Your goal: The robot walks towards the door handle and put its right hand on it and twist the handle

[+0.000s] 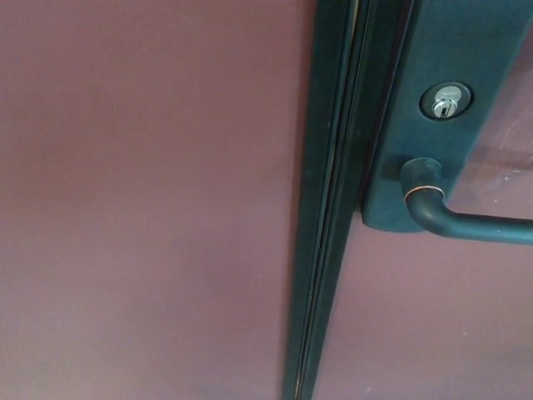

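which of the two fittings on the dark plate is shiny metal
The keyhole, the round one above the door handle. Its centre is bright silver; the handle is dark, with only a thin pale ring.

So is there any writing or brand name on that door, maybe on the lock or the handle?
None can be read.
Keyhole cylinder: shiny metal, any stamp too small and blurred to read.
Lever handle and dark lock plate: no lettering visible.

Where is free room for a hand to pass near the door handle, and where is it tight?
Free: under the lever handle, right of the dark frame; also the wide panel left of the frame. Tight: above the lever, between it and the keyhole on the lock plate. No robot hand shows.
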You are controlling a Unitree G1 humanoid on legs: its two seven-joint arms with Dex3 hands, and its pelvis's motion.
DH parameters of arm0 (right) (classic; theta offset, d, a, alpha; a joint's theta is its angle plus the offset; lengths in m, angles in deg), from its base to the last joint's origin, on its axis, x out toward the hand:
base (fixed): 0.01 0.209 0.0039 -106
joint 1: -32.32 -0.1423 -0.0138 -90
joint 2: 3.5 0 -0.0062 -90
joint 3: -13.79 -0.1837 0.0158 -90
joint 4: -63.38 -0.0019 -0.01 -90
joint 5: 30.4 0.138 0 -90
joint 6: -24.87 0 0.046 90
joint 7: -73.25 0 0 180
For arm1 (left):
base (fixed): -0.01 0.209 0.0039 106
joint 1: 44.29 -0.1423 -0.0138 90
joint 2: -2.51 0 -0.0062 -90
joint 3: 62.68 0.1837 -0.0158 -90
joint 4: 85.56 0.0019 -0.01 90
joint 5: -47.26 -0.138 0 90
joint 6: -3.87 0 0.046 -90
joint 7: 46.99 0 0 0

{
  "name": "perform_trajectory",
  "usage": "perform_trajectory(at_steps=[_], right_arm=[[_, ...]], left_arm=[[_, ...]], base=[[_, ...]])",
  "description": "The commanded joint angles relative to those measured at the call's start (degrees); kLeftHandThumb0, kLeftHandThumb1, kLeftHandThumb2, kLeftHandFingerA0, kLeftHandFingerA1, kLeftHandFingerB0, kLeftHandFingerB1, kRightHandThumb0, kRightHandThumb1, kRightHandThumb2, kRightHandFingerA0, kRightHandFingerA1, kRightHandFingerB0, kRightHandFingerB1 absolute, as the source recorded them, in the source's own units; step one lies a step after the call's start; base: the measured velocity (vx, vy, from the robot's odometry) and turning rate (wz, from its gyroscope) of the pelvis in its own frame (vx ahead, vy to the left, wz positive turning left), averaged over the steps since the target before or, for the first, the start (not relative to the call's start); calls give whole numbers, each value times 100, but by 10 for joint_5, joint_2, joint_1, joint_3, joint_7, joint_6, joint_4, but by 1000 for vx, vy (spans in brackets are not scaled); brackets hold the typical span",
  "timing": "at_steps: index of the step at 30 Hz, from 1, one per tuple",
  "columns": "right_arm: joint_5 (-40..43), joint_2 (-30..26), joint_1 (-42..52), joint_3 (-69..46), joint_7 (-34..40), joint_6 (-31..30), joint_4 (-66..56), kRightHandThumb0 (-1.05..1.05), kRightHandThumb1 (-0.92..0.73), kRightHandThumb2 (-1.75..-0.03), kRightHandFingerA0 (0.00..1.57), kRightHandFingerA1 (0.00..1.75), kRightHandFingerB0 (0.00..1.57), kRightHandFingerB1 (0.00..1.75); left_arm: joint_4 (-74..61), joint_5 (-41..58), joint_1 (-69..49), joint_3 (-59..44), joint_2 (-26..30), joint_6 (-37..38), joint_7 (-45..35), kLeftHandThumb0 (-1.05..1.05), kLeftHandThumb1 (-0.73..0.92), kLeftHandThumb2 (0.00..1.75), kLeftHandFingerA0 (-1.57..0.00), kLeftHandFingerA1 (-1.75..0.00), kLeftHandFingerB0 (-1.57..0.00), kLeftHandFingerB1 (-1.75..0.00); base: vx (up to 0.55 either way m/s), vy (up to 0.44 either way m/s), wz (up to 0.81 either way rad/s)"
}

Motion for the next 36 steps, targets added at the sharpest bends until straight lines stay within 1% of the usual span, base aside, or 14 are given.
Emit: perform_trajectory(at_steps=[1,10,15,19,24,29,31,34,35,36], right_arm=[[-27,-12,-25,35,-13,-73,-13,-59,-40,-79,43,54,30,45],[-69,-3,-92,133,-22,-89,5,-57,-42,-79,42,54,27,43],[-116,17,-133,192,-25,-66,32,-58,-42,-80,44,54,26,43],[-149,30,-151,218,-28,-52,49,-59,-43,-80,44,54,26,43],[-184,35,-170,248,-35,-53,70,-59,-43,-81,44,54,26,43],[-200,38,-177,259,-45,-55,79,-59,-43,-81,44,54,26,43],[-205,35,-175,259,-51,-59,77,-62,-44,-80,43,53,29,43],[-207,31,-174,252,-60,-69,75,-72,-50,-79,39,47,41,44],[-208,30,-169,250,-63,-71,72,-60,-44,-81,37,49,43,49],[-210,30,-166,249,-65,-72,71,-60,-44,-81,37,49,43,49]], left_arm=[[4,1,-5,0,6,1,-6,-23,56,58,-40,-38,-32,-34],[0,7,-12,-4,7,4,-14,-23,56,58,-40,-38,-32,-34],[-4,8,-11,-6,6,-5,-15,-23,56,58,-40,-38,-32,-34],[-5,11,-10,-11,5,-7,-15,-23,57,58,-39,-38,-32,-34],[0,6,-9,-8,8,-3,-15,-23,56,58,-39,-38,-32,-34],[-1,7,-13,-9,8,2,-15,-23,56,58,-39,-38,-32,-34],[-2,9,-13,-11,8,-2,-19,-23,56,58,-39,-38,-32,-34],[-3,4,-10,-8,8,-2,-16,-24,56,58,-40,-38,-32,-34],[-1,1,-13,-5,7,-1,-12,-24,56,57,-40,-38,-32,-34],[0,-2,-15,-3,6,-1,-8,-24,56,57,-40,-38,-32,-34]], base=[[0,0,0],[0,0,0],[0,0,0],[0,0,0],[0,0,0],[0,0,0],[0,0,0],[0,0,0],[0,0,0],[0,0,0]])
